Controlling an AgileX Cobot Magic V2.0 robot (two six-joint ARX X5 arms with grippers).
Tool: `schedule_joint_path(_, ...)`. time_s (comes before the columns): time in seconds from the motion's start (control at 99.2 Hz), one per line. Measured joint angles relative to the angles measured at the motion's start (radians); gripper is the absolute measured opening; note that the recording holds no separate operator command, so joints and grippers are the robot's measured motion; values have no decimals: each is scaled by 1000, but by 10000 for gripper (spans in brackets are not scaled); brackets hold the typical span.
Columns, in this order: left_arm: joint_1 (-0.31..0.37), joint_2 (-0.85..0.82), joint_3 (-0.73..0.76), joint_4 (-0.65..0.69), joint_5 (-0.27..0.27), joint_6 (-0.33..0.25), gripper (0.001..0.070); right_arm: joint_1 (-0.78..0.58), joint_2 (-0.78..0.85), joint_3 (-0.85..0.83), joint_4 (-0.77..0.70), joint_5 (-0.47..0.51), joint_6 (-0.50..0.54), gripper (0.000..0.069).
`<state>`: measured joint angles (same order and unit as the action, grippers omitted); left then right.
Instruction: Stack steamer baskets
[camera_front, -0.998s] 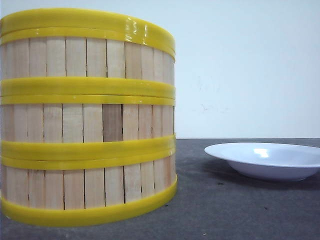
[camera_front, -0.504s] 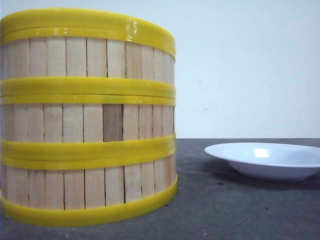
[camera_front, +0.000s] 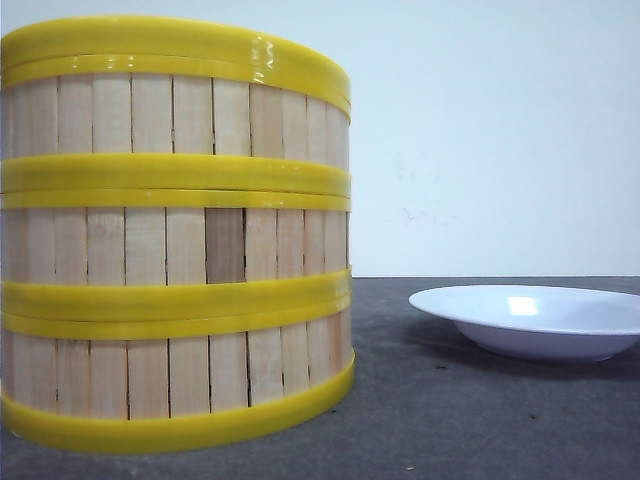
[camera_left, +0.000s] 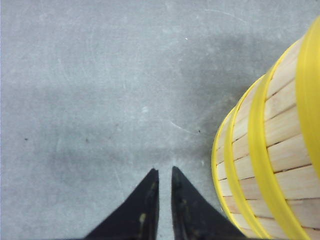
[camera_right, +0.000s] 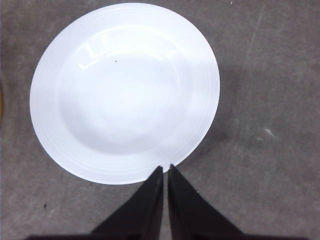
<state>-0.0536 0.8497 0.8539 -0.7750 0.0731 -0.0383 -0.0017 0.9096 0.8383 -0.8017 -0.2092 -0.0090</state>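
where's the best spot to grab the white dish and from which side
Probably by the rim of the white dish, coming from above on the right hand's side, one finger inside and one outside. It is shallow and lies flat on the table, and its flared rim overhangs the narrower base, leaving room for a finger beneath. The dish is empty. The right hand hangs shut over its edge.

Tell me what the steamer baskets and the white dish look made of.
Steamer baskets: pale upright slats with visible grain, likely unfinished wood; the yellow bands are glossy with highlights, probably plastic. White dish: smooth and shiny with faint rim ridges; ceramic or melamine, can't tell which.
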Motion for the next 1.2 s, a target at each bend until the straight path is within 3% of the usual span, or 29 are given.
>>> schedule_joint_path(0.464,0,-5,0,0,0,-4,17,0,0,0,8,0,0,10)
schedule_joint_path(0.565,1,-64,-32,26,-3,18,17,0,0,0,9,0,0,10)
schedule_joint_path(0.696,1,-220,-188,173,-3,22,17,0,0,0,8,0,0,10)
schedule_joint_path(0.897,1,-524,-544,449,-3,-3,17,0,0,0,9,0,0,10)
schedule_joint_path(1.079,1,-780,-743,482,-26,-14,17,0,0,0,9,0,0,10)
schedule_joint_path(1.2,1,-845,-791,518,-49,-19,17,0,-2,0,9,0,0,10)
